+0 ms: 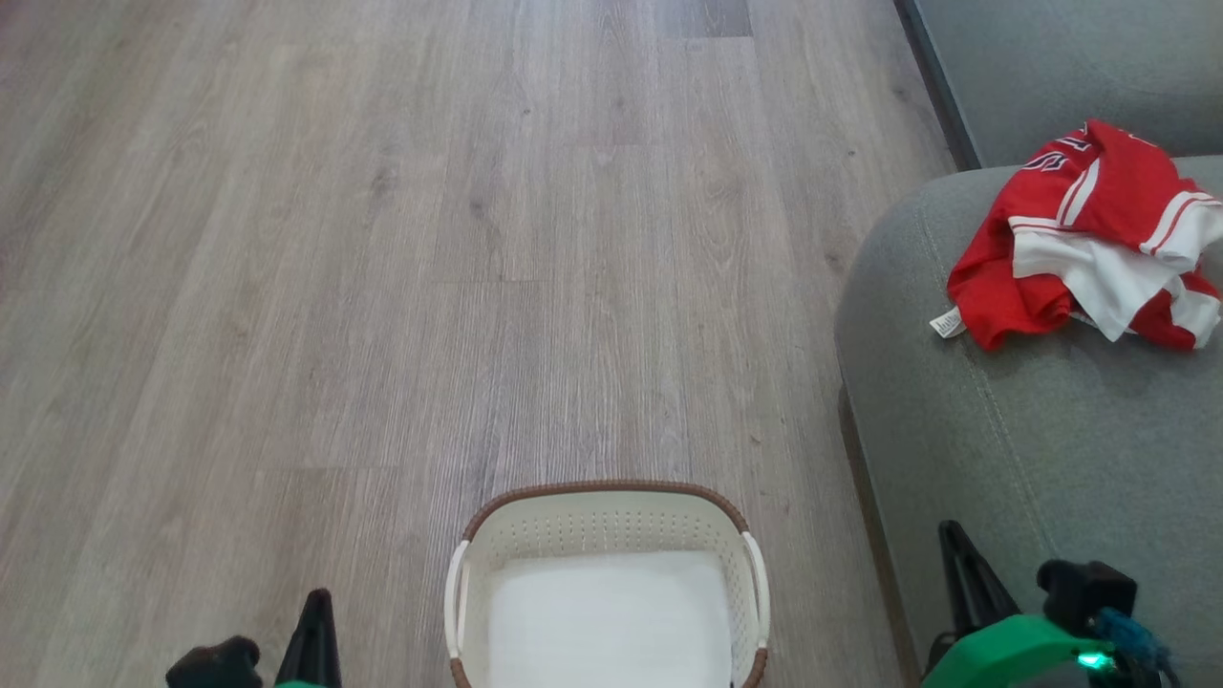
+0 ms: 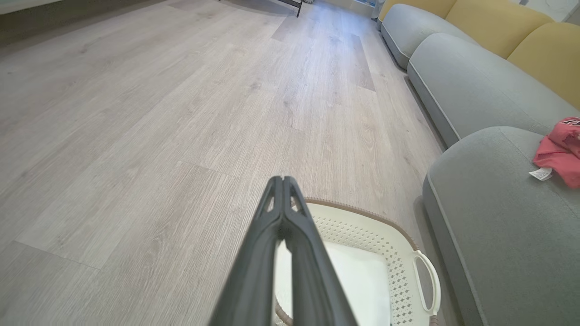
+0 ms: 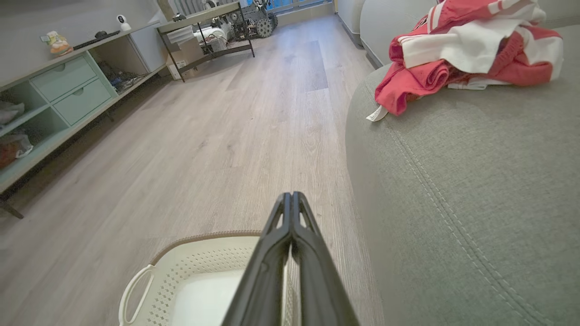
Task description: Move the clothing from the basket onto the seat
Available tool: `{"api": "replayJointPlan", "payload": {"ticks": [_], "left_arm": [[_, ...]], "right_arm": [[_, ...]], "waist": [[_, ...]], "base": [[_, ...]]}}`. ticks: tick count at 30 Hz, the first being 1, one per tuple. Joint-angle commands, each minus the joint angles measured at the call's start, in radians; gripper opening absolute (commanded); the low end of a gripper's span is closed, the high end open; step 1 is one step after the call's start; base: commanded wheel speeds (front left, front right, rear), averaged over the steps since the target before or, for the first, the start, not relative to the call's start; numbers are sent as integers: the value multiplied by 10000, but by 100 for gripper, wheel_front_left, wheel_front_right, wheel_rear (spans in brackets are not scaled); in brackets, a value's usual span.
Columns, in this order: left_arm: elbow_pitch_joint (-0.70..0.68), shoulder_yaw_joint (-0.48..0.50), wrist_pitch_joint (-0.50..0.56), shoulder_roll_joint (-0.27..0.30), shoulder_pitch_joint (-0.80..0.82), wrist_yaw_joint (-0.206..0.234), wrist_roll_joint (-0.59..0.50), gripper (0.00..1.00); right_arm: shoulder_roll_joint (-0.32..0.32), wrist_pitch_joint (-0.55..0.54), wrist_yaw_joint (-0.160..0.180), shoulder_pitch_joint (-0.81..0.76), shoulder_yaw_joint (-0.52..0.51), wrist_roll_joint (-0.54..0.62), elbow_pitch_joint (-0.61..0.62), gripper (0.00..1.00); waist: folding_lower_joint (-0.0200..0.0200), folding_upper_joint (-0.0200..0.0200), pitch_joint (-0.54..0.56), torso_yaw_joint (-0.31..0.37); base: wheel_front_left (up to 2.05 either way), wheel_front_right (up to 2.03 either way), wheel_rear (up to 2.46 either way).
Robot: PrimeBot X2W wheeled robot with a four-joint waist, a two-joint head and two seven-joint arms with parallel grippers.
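Left fingers (image 2: pixel 263 253) sit closest in the left wrist view, rising from bottom centre: closed, tips pressed together. Right fingers (image 3: pixel 272 262) look the same in the right wrist view, shut tip to tip. Neither pair grips anything.

Head view: left fingers at lower left above the floor (image 1: pixel 478 239), right fingers at lower right above the near end of the seat (image 1: pixel 1032 430). Both are well apart from the garments.

Basket (image 1: pixel 602 526) stands upright on the floor at bottom centre, between the two arms and just beside the seat's front edge. Brown rim, perforated white wall, one white handle on each side. Its white bottom is in plain view.

Clothing (image 1: pixel 1080 239) is on the seat, not in the basket: one crumpled red-and-white heap at the upper right of the head view, near the cushion's rounded edge, well apart from the basket. White panels and stripe trim face up. A small white tag (image 1: pixel 948 323) pokes out on the basket side and lies flat on the cushion. White lettering (image 1: pixel 1051 158) shows at the far end of the heap, too folded to read.

Left wrist view: more grey cushions (image 2: pixel 471 86) run on past the seat, with yellow back cushions (image 2: pixel 489 22) behind them. Right wrist view: pale green shelf unit (image 3: pixel 68 86) with drawers along the far side of the floor.
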State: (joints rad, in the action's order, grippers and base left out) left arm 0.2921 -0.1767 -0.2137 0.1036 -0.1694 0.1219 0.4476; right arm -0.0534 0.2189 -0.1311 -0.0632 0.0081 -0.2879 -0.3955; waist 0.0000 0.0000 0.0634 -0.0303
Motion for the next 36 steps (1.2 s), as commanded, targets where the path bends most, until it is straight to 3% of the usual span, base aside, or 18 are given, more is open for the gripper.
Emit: {"api": "replayJointPlan", "payload": {"ticks": [1,36], "left_arm": [[-344,258,83,27,483,-117,310,0],[-385,1093,1089,-150,1205,-877,3878,0]], "right_arm": [[4,-106,0,538,-58,-367,380,0],[13,-1119,1,906,-423,-4423,740,0]], "waist": [[0,0,-11,5],[0,0,-218,99]], "base": [[0,0,0],[0,0,0]]}}
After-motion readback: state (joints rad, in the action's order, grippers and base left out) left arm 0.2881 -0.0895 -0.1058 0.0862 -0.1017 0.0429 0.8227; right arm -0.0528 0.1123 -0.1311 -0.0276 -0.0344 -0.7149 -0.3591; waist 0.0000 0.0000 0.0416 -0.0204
